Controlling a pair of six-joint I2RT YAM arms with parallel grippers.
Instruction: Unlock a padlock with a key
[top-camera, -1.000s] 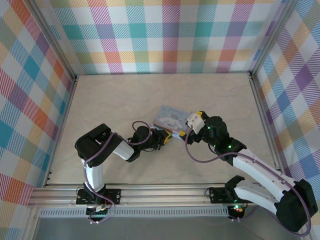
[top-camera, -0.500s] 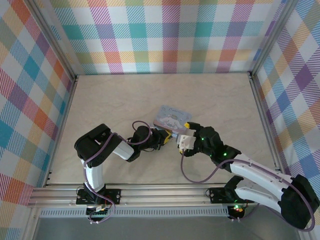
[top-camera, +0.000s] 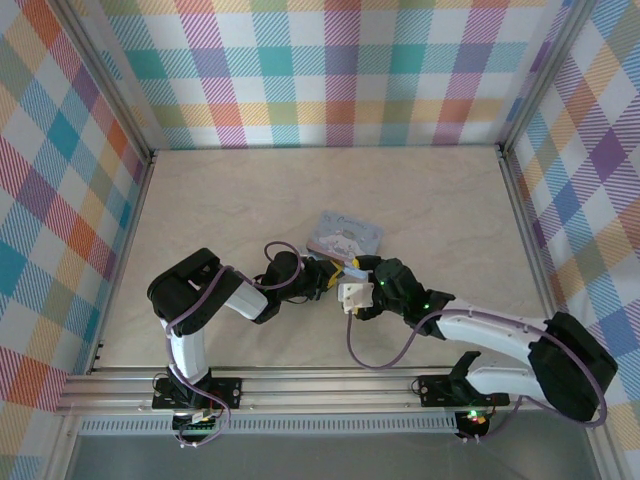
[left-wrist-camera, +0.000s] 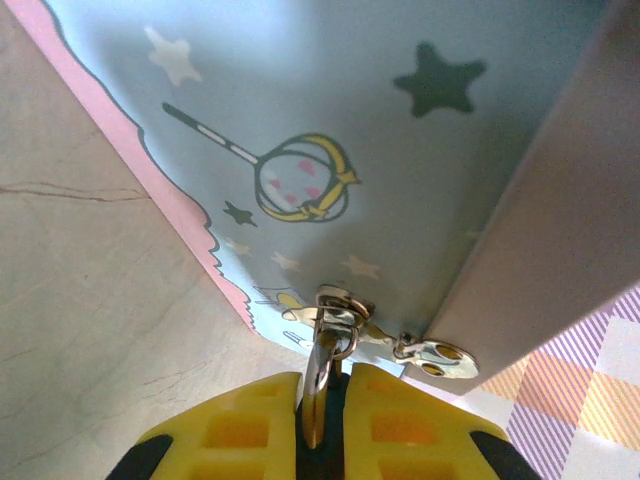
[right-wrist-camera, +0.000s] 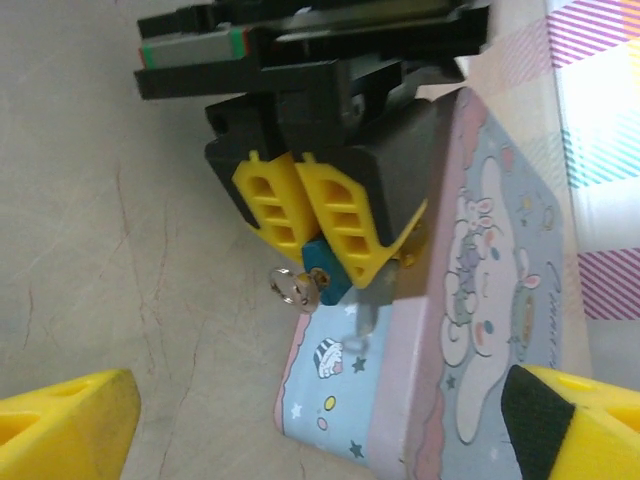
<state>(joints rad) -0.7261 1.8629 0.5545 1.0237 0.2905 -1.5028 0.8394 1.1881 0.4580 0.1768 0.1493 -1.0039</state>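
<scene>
The tiny blue padlock (right-wrist-camera: 322, 274) is pinched between the yellow fingers (right-wrist-camera: 345, 222) of my left gripper (top-camera: 335, 274), which is shut on it. A small brassy key (right-wrist-camera: 312, 291) with a wire ring sticks out of the padlock's underside. In the left wrist view the silvery shackle (left-wrist-camera: 318, 385) runs up from between the fingers (left-wrist-camera: 240, 425) into the hasp (left-wrist-camera: 340, 308) of the pale blue cartoon tin (left-wrist-camera: 350, 150). My right gripper (right-wrist-camera: 315, 440) is open wide, its tips on either side of the tin's corner, short of the key. It sits just beside the left gripper (top-camera: 347, 290).
The cartoon tin (top-camera: 345, 235) lies mid-table, right behind both grippers. The beige table (top-camera: 250, 200) stretches away on all sides, walled by checked panels (top-camera: 330, 70). An aluminium rail (top-camera: 300, 380) runs along the near edge.
My right arm has swung left and toward the near edge, from the tin's right side to just in front of the left gripper. The left arm has stayed put.
</scene>
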